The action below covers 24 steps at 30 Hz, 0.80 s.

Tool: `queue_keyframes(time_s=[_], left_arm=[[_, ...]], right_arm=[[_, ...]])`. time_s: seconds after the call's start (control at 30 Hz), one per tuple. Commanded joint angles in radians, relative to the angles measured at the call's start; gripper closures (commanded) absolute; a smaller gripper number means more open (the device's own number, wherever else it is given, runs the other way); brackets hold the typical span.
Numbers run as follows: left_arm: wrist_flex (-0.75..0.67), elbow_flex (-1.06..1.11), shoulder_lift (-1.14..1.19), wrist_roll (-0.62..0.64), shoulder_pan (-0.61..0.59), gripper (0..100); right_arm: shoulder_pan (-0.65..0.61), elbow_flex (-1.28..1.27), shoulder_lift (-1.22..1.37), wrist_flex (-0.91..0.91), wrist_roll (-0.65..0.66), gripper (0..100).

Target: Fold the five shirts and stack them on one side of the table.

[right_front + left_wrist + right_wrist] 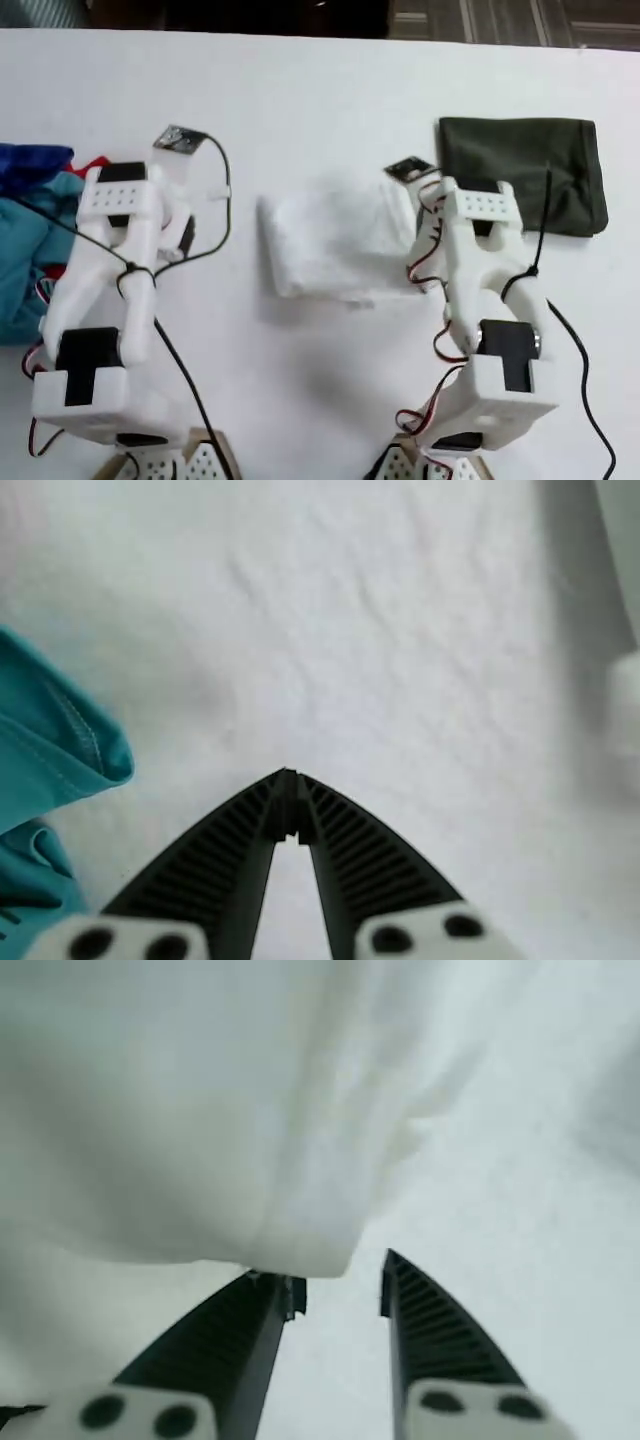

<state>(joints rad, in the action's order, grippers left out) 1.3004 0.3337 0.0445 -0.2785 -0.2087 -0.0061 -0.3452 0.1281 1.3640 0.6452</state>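
A folded white shirt (335, 245) lies in the middle of the table. At the back right lies a dark green folded shirt (525, 170). Teal (30, 250), blue (35, 160) and red shirts are heaped at the left edge. My right gripper (340, 1282) is open at the white shirt's (200, 1110) right edge, and the cloth's corner hangs over one fingertip. My left gripper (289, 815) is shut with nothing in it. It sits low over bare table, with the teal shirt (50, 750) just beside it.
The white table (300, 90) has free room along the back and in front of the white shirt. Both arm bases stand at the near edge, with cables trailing over the table beside them.
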Motion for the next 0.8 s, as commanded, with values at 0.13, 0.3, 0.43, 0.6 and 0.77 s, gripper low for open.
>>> queue_keyframes(time_s=[0.13,0.3,0.43,0.6,0.77], left_arm=[[0.003,-0.013,-0.046,-0.009,-0.002,97],[0.003,-0.013,-0.044,-0.011,-0.002,97],[0.003,-0.013,-0.044,-0.011,-0.002,97],[0.003,-0.013,-0.044,-0.009,-0.002,97],[0.003,-0.013,-0.044,-0.006,-0.003,97]], right_arm=[[-0.143,-0.015,-0.312,0.142,-0.014,83.4],[-0.213,-0.206,-0.363,0.059,-0.012,83.2],[-0.196,-0.295,-0.303,-0.122,-0.012,83.2],[-0.160,-0.282,-0.148,-0.254,-0.014,83.2],[-0.087,-0.167,-0.015,-0.259,-0.012,83.9]])
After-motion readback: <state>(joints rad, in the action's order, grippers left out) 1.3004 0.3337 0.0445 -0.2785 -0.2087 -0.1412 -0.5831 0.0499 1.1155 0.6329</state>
